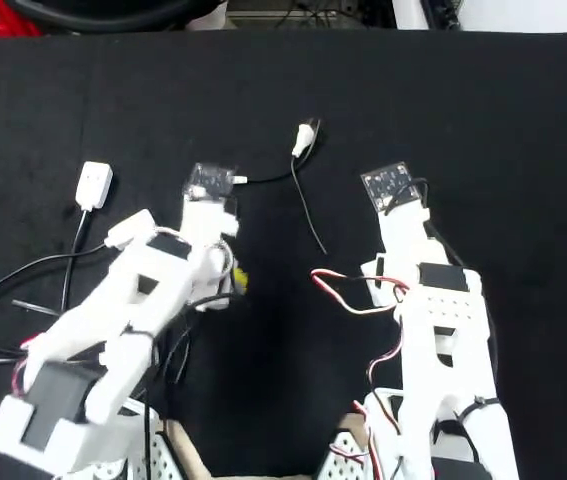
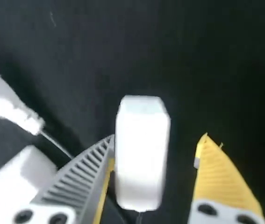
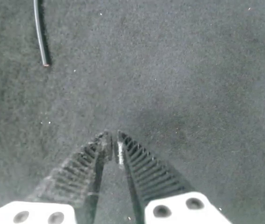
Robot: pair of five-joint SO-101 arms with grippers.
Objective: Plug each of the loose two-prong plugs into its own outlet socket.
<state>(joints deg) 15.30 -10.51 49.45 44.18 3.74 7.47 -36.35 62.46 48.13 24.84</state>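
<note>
Left wrist view shows the left jaws apart around a white plug [image 2: 141, 151], which touches the ribbed side only. Right jaws are together above the black table [image 3: 193, 70], where another small plug [image 1: 305, 139] lies between the arms.

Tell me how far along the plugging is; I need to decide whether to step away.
Done: nothing that I can see. The small white plug lies loose on the table, and a white block with a cable lies apart from it. In hand: the left claw is open around a white piece. The right claw is shut over bare cloth. Left: every plugging.
</note>
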